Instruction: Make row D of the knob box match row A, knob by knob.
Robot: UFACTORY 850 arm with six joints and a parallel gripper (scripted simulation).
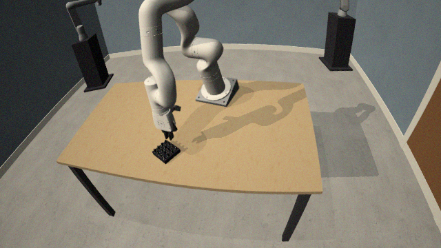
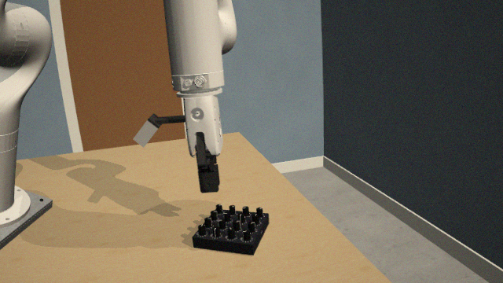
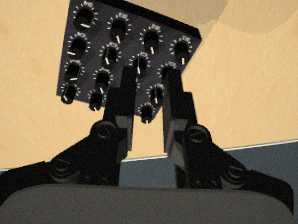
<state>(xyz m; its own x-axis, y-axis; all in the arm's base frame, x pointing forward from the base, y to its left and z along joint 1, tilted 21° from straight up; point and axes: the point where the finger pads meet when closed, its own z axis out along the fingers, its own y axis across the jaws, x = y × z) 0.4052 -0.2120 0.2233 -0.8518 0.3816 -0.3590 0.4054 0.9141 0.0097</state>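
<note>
my gripper (image 2: 207, 185) hangs above the knob box (image 2: 232, 232), fingers narrow with nothing between them. the box sits near the table's (image 1: 241, 165) front-left edge. i'd centre over one knob, then drop straight; neighbours crowd close. open bench lies rightward.

On the knob box (image 3: 127, 63), printed names are too small to read; the fingers hide several knobs in the wrist view, but the white lines on most can be read. The arm (image 2: 194, 43) is cut off by the exterior view's upper edge.
</note>
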